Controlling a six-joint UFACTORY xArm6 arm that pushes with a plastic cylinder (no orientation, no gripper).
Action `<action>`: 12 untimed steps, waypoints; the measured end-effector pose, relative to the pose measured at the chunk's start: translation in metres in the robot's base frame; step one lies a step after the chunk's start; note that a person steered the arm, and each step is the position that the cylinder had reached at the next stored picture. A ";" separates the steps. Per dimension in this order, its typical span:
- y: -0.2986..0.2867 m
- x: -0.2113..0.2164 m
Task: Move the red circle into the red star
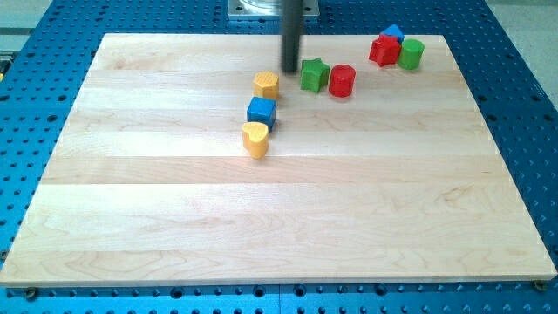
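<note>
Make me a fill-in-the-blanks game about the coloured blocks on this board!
1. My tip is just left of the ____ star.
2. The red circle touches that star's ____ side.
3. The red star sits beside a green cylinder near the view's top ____ corner.

Missing words: green; right; right

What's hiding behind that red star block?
Behind the red star, toward the view's top, a blue block peeks out; only its upper part shows, so its shape is unclear. A green cylinder sits beside the star.
</note>
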State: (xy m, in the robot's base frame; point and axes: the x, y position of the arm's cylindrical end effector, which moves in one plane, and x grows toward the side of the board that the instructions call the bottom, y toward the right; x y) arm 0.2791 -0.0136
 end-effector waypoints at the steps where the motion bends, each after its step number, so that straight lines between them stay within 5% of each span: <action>1: 0.033 0.029; 3: 0.120 0.040; 4: 0.099 0.090; 6: 0.198 0.082; 7: 0.198 0.033; 9: 0.195 0.070; 12: 0.171 0.058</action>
State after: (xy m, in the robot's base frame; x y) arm 0.3373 0.1577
